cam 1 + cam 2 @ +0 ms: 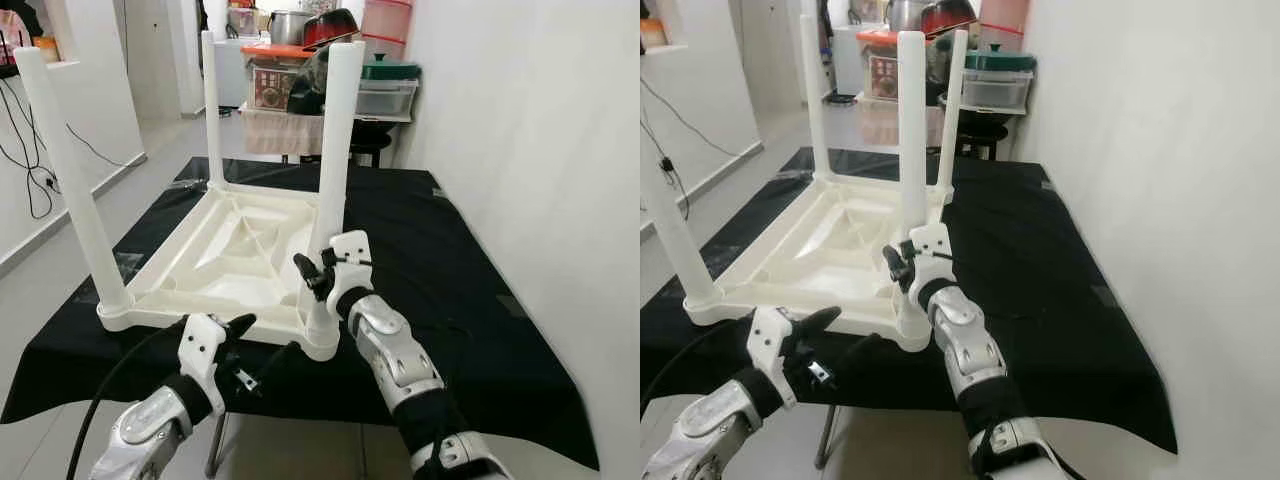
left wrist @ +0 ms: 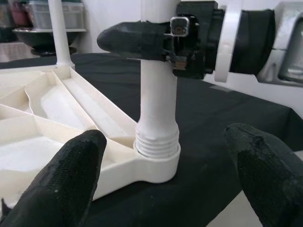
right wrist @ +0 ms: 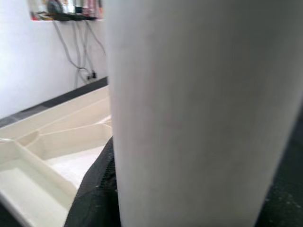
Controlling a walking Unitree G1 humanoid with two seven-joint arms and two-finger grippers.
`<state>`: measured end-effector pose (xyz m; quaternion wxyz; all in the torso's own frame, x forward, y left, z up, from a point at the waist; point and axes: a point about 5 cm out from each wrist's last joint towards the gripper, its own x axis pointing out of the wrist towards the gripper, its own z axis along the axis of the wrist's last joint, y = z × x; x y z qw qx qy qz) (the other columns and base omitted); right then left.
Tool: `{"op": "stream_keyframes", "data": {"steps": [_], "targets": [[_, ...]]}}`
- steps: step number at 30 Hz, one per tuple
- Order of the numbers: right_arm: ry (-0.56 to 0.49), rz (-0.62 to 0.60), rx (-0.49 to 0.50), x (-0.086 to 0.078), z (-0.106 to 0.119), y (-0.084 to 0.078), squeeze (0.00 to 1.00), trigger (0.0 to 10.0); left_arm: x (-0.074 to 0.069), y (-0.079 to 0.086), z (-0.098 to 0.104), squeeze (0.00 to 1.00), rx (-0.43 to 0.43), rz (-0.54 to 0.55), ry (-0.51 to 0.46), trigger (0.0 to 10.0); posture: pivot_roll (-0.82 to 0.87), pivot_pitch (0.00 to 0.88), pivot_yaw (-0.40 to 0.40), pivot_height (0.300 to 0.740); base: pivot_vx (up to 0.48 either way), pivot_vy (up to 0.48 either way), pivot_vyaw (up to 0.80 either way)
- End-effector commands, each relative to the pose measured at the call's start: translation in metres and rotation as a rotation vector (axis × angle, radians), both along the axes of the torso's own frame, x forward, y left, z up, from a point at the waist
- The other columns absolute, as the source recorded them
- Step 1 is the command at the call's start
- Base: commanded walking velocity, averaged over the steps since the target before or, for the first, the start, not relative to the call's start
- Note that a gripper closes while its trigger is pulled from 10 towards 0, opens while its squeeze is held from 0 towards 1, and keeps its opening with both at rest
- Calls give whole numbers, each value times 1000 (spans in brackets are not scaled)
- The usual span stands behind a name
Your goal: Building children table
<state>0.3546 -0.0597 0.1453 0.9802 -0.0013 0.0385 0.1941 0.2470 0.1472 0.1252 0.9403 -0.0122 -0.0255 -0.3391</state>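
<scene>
White plastic table (image 1: 235, 255), upturned on black-clothed counter (image 1: 450, 260), legs upright. Left gripper (image 1: 245, 350): jaws wide, off the counter's near edge, just short of the near corner leg (image 1: 335, 150). Right gripper (image 1: 318, 268): jaws clamped around that leg above its threaded socket. Beyond: pot (image 1: 287, 25), storage bins (image 1: 385, 92). Wall at right.

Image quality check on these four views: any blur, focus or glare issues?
Left and right eye views: sharp, evenly lit, mild wide-angle bend in the table legs. Left wrist view: leg thread and right gripper crisp, its own fingertips soft. Right wrist view: leg too close, blurred, tabletop underside behind also soft. No glare.
</scene>
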Motion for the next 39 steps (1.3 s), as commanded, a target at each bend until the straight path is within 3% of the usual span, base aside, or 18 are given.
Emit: {"op": "stream_keyframes", "data": {"steps": [1, 5, 8, 9, 12, 15, 23, 24, 25, 26, 39], "targets": [[115, -34, -18, -4, -24, -9, 1000, 10000, 0, 2, -2, 0, 10, 16, 0, 10000, 47, 0, -77, 740, 0, 0, 0], [72, 15, 38, -5, -7, -5, 1000, 10000, 1, 5, -2, 0, -4, 52, -7, 10000, 54, 0, -81, 740, 0, 0, 0], [7, 152, 80, -5, 10, 0, 1000, 10000, 2, 5, -3, 0, -5, 50, -5, 10000, 54, 0, -81, 740, 0, 0, 0], [-31, 246, 75, -2, 17, 0, 0, 10000, 3, 5, -3, 0, -7, 48, -3, 10000, 54, 0, -83, 740, 0, 0, 0], [-61, 340, 63, -1, 21, -1, 0, 10000, 3, 5, -4, 0, -10, 46, -1, 10000, 54, 0, -84, 740, 0, 0, 0], [-98, 589, -19, 7, 28, -12, 0, 10000, 7, 3, -6, 0, -15, 46, 0, 10000, 65, 0, -97, 740, 0, 0, 0], [-79, 660, -60, 14, 32, -23, 0, 9882, 9, 1, -6, 0, -16, 51, -6, 10000, 68, 0, -107, 740, 0, 0, 0], [-70, 652, -54, 18, 34, -27, 0, 2235, 10, 0, -6, 0, -17, 53, -8, 10000, 68, 0, -111, 740, 0, 0, 0], [-70, 652, -54, 18, 34, -27, 0, 2235, 10, 0, -6, 0, -17, 53, -8, 10000, 68, 0, -111, 740, 0, 0, 0], [-63, 647, -46, 20, 36, -30, 0, 0, 10, 0, -6, 0, -18, 54, -9, 10000, 68, 0, -111, 740, 0, 0, 0], [-65, 623, -2, 21, 31, -47, 0, 0, 10, -3, -7, 0, -39, 46, -3, 10000, 52, 0, -107, 740, 0, 0, 0]]}}
